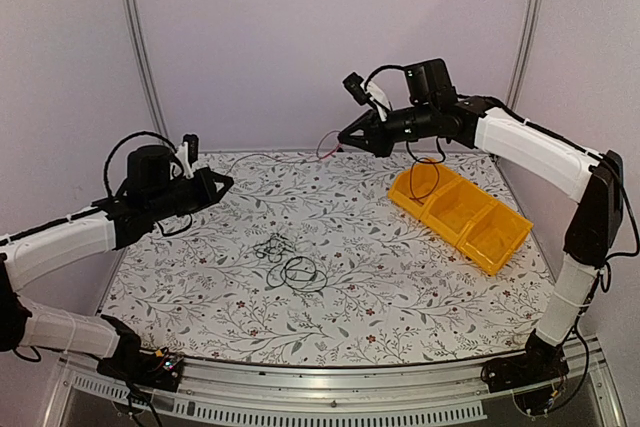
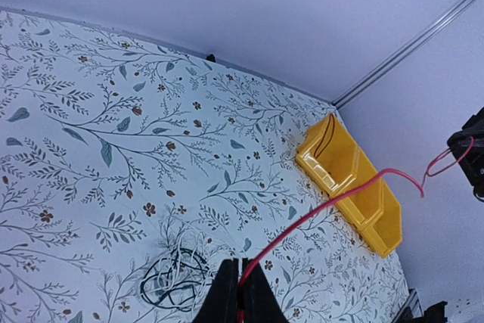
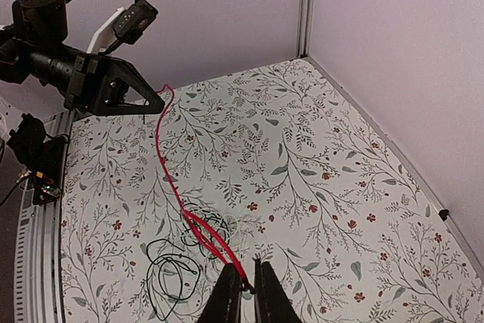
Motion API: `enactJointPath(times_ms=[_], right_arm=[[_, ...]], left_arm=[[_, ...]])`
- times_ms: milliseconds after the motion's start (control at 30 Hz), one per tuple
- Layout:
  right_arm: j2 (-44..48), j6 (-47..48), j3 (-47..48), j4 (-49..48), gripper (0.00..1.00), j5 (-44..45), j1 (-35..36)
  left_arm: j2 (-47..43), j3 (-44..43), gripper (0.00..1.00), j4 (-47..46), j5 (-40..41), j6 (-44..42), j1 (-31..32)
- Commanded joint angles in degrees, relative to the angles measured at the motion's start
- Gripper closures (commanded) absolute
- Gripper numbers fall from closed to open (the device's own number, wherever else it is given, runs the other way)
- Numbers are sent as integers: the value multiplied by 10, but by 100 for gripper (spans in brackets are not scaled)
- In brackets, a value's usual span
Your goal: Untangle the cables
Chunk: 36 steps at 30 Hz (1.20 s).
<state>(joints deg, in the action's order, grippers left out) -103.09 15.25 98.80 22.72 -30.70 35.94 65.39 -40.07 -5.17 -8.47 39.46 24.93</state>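
While the left gripper [image 2: 237,264] and right gripper [image 3: 246,268] clamp the red wire [image 2: 318,213] aloft, it seems nearly freed. The black and whitish coils [image 1: 290,265] lie tangled.

Yellow bin [image 1: 460,209] blocks right rear; red cable [image 2: 318,213] spans mid-air; room beside clump [image 1: 290,262].

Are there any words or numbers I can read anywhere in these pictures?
None: no words, numbers or signs show.
The yellow bin, flowery tablecloth and red cable are plain.
Any marks on the small board at the left arm's base are too tiny to read.
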Motion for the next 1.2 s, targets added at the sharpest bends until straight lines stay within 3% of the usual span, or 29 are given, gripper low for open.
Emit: enactJointPath(times_ms=[0, 100, 167, 267, 333, 533, 700, 833, 1167], right_arm=[[9, -4, 1, 1, 87, -88, -2], [9, -3, 1, 5, 83, -81, -2], [10, -8, -1, 1, 81, -28, -2], [5, -14, -9, -5, 94, 64, -5], [4, -3, -14, -2, 92, 51, -10], [0, 48, 17, 35, 73, -109, -9], [-17, 64, 40, 43, 39, -132, 0], [-32, 89, 49, 41, 31, -142, 16], [-57, 109, 53, 19, 28, -144, 45]], left_arm=[[16, -39, 100, 5, -15, -29, -7], [12, -54, 100, 6, -12, -42, -7], [7, -70, 100, 8, -12, -56, -6], [-2, -109, 100, 24, -5, -82, -6], [2, -149, 100, 47, -3, -100, -6], [44, -237, 100, 101, -55, -109, -4], [80, -292, 100, 89, -77, -89, 11], [113, -342, 100, 89, -98, -87, 34], [156, -395, 100, 89, -119, -81, 68]])
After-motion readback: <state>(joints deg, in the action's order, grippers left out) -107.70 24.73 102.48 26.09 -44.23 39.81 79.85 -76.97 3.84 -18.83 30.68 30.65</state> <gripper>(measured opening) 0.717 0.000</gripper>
